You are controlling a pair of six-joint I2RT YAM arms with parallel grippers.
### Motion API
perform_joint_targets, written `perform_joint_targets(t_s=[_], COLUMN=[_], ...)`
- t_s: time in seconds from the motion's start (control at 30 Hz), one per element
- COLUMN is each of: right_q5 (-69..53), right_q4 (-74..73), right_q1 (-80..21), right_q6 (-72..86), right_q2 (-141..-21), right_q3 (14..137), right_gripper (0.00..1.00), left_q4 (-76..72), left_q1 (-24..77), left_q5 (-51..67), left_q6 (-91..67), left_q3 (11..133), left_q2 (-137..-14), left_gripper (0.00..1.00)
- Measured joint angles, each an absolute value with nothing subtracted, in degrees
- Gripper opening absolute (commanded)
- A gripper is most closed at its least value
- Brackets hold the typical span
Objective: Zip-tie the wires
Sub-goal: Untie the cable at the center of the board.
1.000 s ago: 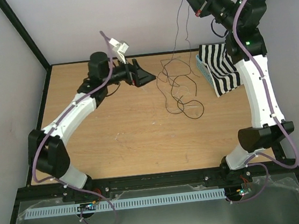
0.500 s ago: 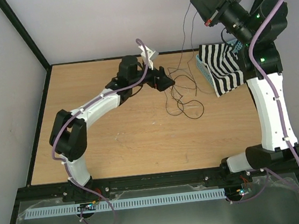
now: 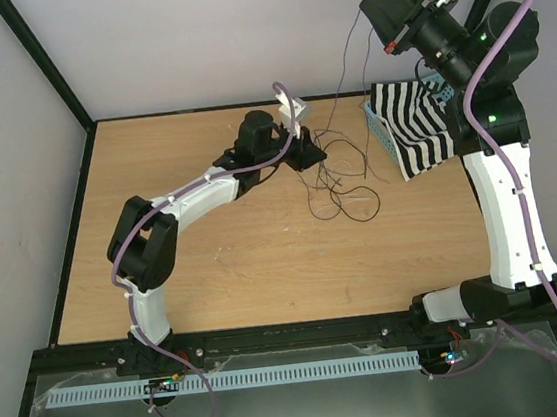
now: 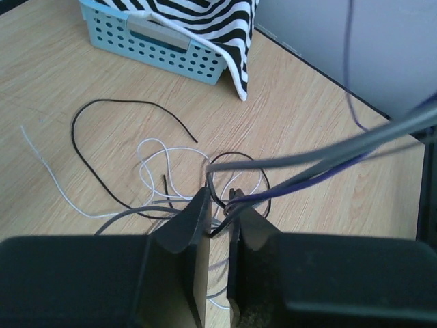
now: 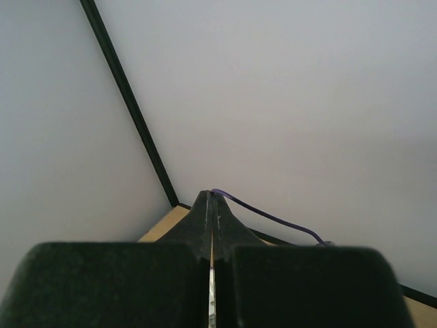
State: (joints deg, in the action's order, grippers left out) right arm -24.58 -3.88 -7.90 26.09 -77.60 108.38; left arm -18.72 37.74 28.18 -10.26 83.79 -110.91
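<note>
The left gripper (image 4: 220,198) is low over the table (image 4: 61,89) with its jaws a narrow slit apart, and the wires (image 4: 273,162) run straight through that slit – several dark and grey strands cross at the tips and rise away to the right of them, without being visibly pinched. Just ahead of the jaws, pale and black loops lie slack on the wood. Farther ahead and to the left stands a light blue basket (image 4: 164,51) with a black-and-white striped cloth (image 4: 212,20) hanging over its rim. The right gripper (image 5: 212,201) is held high, well clear of the table – its jaws are pressed together on a thin strand that leaves the tips to the right, with only the wall (image 5: 307,102) beyond.
</note>
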Motion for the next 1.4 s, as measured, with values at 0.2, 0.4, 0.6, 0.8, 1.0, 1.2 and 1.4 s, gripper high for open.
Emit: perform_joint_targets(t_s=[0.2,0.4,0.6,0.8,1.0,1.2,1.4], right_q5=[-20.93,-14.09,-4.84,2.52,11.70,20.51,27.70], right_q4=[-6.52,-10.76,-14.70,-16.56,-18.92,-21.08,-22.79], right_q1=[-7.90,-7.05,-6.79,-6.74,-6.72,-6.72,-6.70], right_q6=[23.86,20.73,17.98,15.27,11.29,7.75,5.06], right_q2=[-77.45,-77.34,-77.34,-77.17,-76.49,-74.43,-71.53], right_q3=[108.33,106.67,103.31,102.98,103.35,103.44,103.15], right_gripper=[0.00,0.00,0.00,0.00,0.00,0.00,0.00], left_q4=[-20.05,-20.23,-20.10,-19.90,-19.88,-19.53,-18.17], left_q1=[36.86,31.18,23.51,18.26,14.61,10.66,6.63], left_q5=[27.59,27.29,26.65,25.85,25.19,23.59,22.50], left_q6=[-10.76,-14.41,-19.09,-21.74,-24.14,-25.58,-26.89], left_q3=[79.35,71.26,66.13,65.28,65.30,65.65,67.07], left_q2=[-110.91,-110.89,-110.87,-110.85,-110.85,-110.85,-110.85], left_gripper=[0.10,0.10,0.21,0.22,0.18,0.15,0.12])
